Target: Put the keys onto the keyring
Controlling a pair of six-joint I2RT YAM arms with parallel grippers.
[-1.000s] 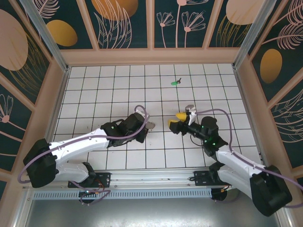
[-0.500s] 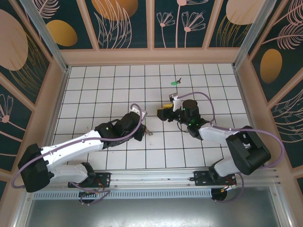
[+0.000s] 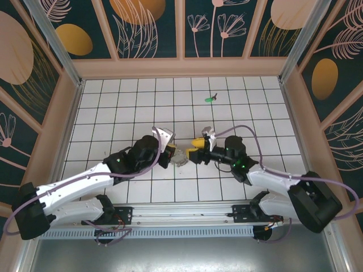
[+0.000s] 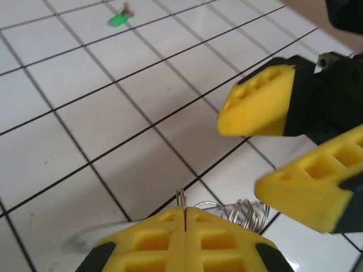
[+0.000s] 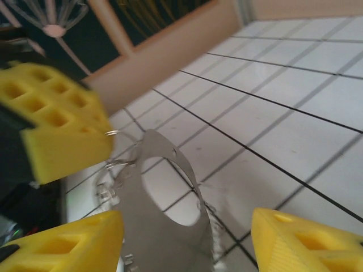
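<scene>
Left gripper [image 4: 185,214] is seen pressed fully shut, a thin wire end of the keyring [image 4: 243,213] pinched at its fingertips; the rest of the coil hangs above the white tiled floor [image 3: 113,107] just beyond the tips. In the top view the keyring [image 3: 180,158] is found near the floor's middle, somewhat toward the near edge, between the left gripper [image 3: 169,150] and the right gripper [image 3: 194,149]. The right gripper's jaws are held partly apart, and nothing is seen clamped. In the right wrist view a flat grey metal plate [image 5: 164,226] with an oval hole is framed between them; contact cannot be told. The green key [image 3: 210,98] is noted alone near the far edge, well apart from both grippers.
</scene>
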